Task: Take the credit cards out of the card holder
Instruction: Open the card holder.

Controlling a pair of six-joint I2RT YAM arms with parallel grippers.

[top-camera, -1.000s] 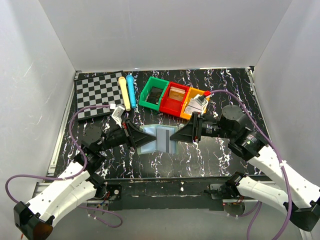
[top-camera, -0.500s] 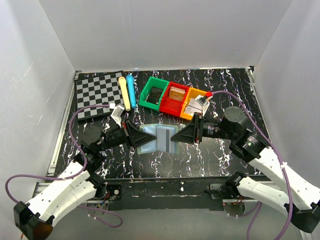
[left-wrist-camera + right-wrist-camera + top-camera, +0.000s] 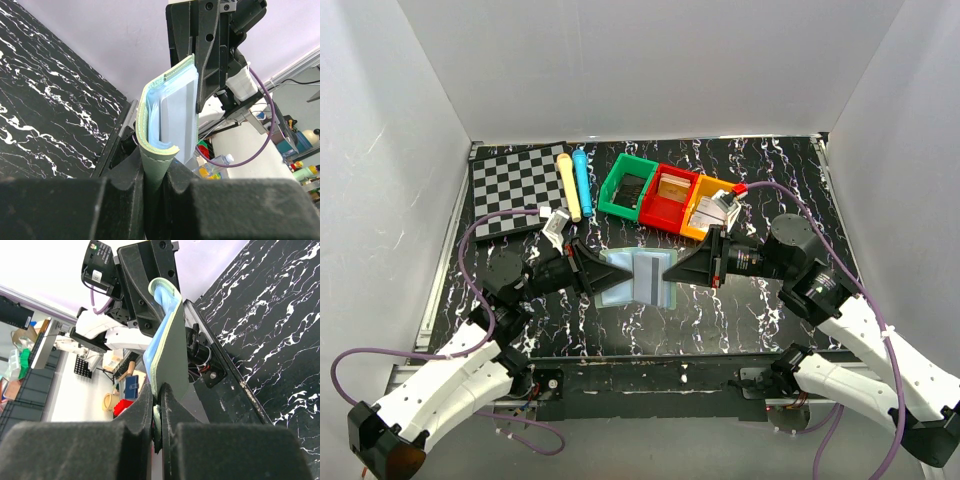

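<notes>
The card holder (image 3: 635, 278), pale blue with green-teal edging, hangs open between my two grippers high above the table's middle. My left gripper (image 3: 599, 279) is shut on its left panel. In the left wrist view the green edge (image 3: 159, 165) of the card holder is pinched between that gripper's (image 3: 155, 175) black fingers. My right gripper (image 3: 669, 272) is shut on the right panel. Its (image 3: 159, 402) jaws press the card holder's edge (image 3: 170, 350) in the right wrist view. A credit card shows inside the holder's layers.
Green (image 3: 626, 185), red (image 3: 665, 197) and orange (image 3: 707, 208) bins stand in a row behind the holder. A checkerboard (image 3: 513, 181) lies at the back left, with a yellow cylinder (image 3: 567, 187) and a blue cylinder (image 3: 583, 180) beside it.
My right gripper's jaws have shut on the holder's right edge. The left gripper and the holder have stayed in place.
</notes>
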